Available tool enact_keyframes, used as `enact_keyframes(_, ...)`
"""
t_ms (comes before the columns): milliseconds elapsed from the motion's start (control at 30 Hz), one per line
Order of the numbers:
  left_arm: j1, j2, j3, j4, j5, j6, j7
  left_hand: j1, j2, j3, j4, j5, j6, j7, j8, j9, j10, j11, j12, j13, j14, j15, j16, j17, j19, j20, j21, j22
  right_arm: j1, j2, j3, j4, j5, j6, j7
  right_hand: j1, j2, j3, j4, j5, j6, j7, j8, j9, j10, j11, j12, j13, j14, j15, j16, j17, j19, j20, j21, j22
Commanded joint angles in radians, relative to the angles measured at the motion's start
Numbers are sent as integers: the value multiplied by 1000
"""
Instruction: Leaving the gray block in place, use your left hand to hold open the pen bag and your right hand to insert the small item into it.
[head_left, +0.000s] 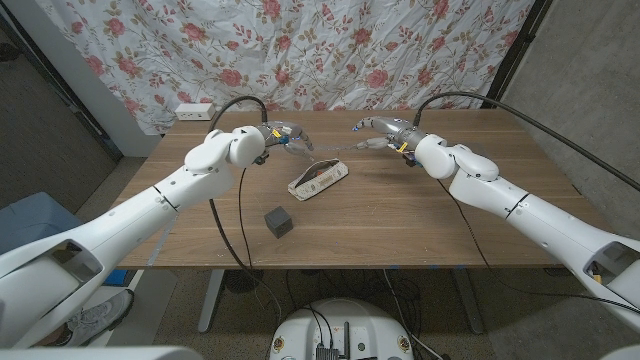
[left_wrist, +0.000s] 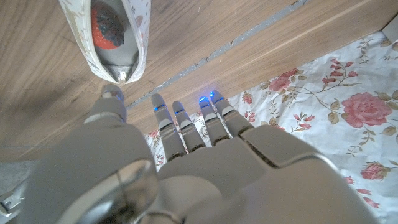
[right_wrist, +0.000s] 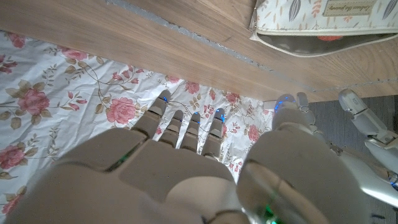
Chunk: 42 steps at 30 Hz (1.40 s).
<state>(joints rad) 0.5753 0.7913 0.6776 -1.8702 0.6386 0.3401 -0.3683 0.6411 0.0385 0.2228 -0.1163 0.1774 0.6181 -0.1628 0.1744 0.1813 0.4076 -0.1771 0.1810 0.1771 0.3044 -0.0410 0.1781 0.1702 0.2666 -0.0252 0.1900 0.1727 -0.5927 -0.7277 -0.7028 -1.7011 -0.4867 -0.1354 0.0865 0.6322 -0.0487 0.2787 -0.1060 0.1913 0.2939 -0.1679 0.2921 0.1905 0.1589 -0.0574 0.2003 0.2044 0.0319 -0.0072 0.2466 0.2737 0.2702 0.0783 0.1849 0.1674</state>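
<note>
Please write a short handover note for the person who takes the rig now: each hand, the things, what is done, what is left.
Left hand: open, holds nothing, raised beyond the bag.
Right hand: open, holds nothing, raised at the far side.
Bag: lies mid-table, mouth open; a red item sits inside it.
Gray block: on the table nearer the robot, apart from the bag.
Done: the item looks inserted; the block stands free.
Left: probably only to pull both arms back.

Wooden table (head_left: 420, 215) before a rose-patterned floral cloth (head_left: 330, 50) hung as backdrop; white power strip (head_left: 194, 111) lying at the table's far left corner.
</note>
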Motion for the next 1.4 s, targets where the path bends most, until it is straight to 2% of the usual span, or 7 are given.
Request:
enact_keyframes(33, 21, 3, -28, 27, -122, 10, 88, -10, 15, 5, 9, 5, -32, 3, -6, -1, -15, 7, -2, 2, -9, -82, -4, 1, 0, 8, 1, 1, -38, 8, 46, 26, 117, 20, -69, -18, 12, -5, 6, -5, -11, -2, -9, -1, -5, 3, 1, 1, -10, -3, -9, 2, -1, -14, -3, 2)
enact_keyframes(300, 31, -10, -55, 66, -242, 6, 148, -31, 35, 14, 11, 7, -83, 13, -6, -2, -40, 33, -3, 2, -18, -72, -4, 0, -9, 10, -2, 0, -47, -3, 57, 44, 181, 37, -71, -43, 19, -12, 15, -10, -33, -13, -28, -4, -6, 4, 1, -2, -11, -5, -10, -1, -1, -18, -1, 2)
enact_keyframes(533, 55, -11, -83, 103, -335, -26, 226, -43, 44, 17, 14, 8, -103, 17, -6, -3, -50, 36, -3, 2, -29, -66, -6, 0, -16, 8, -3, 0, -71, 6, 78, 56, 248, 45, -104, -63, 20, -19, 21, -13, -41, -14, -39, -6, -1, 9, 2, -3, -17, -8, -14, -4, -8, -24, -2, 2)
enact_keyframes(667, 71, -17, -98, 120, -378, -34, 281, -65, 55, 17, 23, 8, -122, 26, -7, -3, -58, 42, -2, 2, -39, -60, -6, 2, -23, 8, -4, 0, -82, 24, 98, 94, 321, 89, -118, -74, 19, -23, 24, -14, -41, -9, -44, -7, 0, 10, 2, -4, -18, -7, -15, -5, -4, -36, 0, 1)
enact_keyframes(900, 87, -28, -112, 185, -460, -107, 346, -85, 68, 18, 32, 9, -136, 35, -5, -4, -65, 51, -1, 2, -47, -57, -5, 2, -29, 11, -5, 0, -106, 28, 117, 65, 376, 49, -143, -88, 21, -27, 28, -16, -40, 0, -50, -8, 1, 14, 2, -5, -13, -8, -13, -7, -1, -39, 2, 1)
enact_keyframes(1167, 101, -35, -127, 251, -558, -204, 375, -127, 96, 22, 52, 13, -181, 47, -8, -5, -84, 67, -1, 2, -55, -48, -3, 4, -34, 12, -3, 1, -142, 59, 142, 81, 440, 62, -224, -120, 32, -35, 42, -17, -55, 10, -65, -9, 0, 17, 1, -6, -12, -8, -13, -9, 5, -49, 4, 1)
enact_keyframes(1400, 134, -67, -154, 315, -637, -299, 448, -156, 122, 32, 66, 16, -220, 58, -8, -6, -103, 86, 0, 1, -65, -35, -3, 3, -43, 17, -3, 1, -166, 76, 162, 105, 501, 98, -260, -143, 43, -39, 52, -17, -56, 12, -73, -9, 6, 21, 3, -7, 1, -16, -8, -10, 15, -55, 7, 1)
